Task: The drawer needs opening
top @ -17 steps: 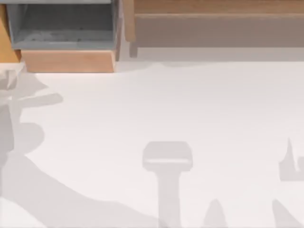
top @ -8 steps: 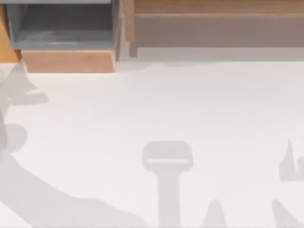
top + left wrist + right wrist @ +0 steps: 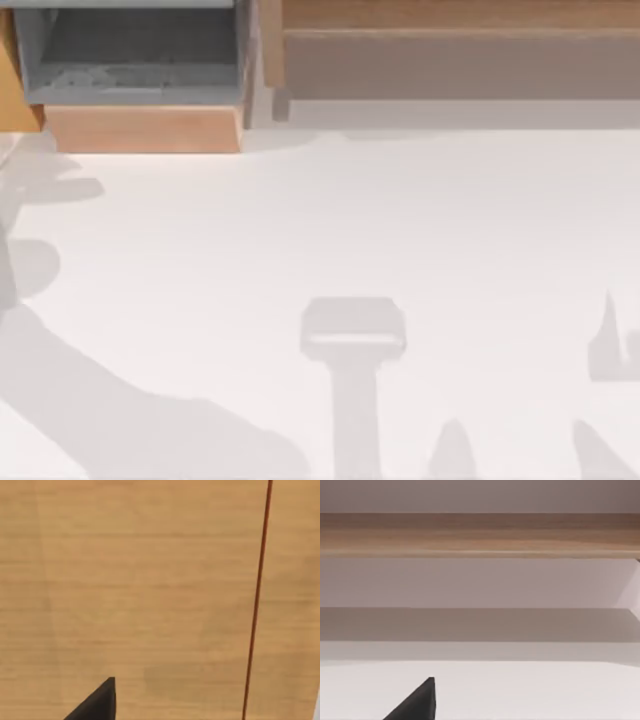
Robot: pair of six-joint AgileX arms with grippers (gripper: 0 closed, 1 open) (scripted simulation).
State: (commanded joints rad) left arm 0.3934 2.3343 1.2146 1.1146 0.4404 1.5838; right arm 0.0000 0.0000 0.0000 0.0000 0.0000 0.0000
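Note:
The drawer (image 3: 14, 95) is an orange-brown wooden sliver at the top view's far left edge, beside the gray-lined box. In the left wrist view, a black part of my left gripper (image 3: 97, 704) sits close in front of a tan wooden face (image 3: 140, 590) crossed by a thin dark-red seam (image 3: 257, 600). I cannot tell whether this face belongs to the drawer. A black part of my right gripper (image 3: 417, 704) hangs over the white table, facing the long shelf (image 3: 480, 532).
A gray-lined box (image 3: 135, 60) with a pale tan wood front (image 3: 140, 130) stands at the back left. A long brown wooden shelf (image 3: 450, 50) runs along the back right. Arm shadows lie on the white table (image 3: 400, 220) at the left and front.
The left arm's shadow at the table's left edge has shifted and drawn in toward the edge. A pale shape seen there a second ago is gone. The right-side shadows have not moved.

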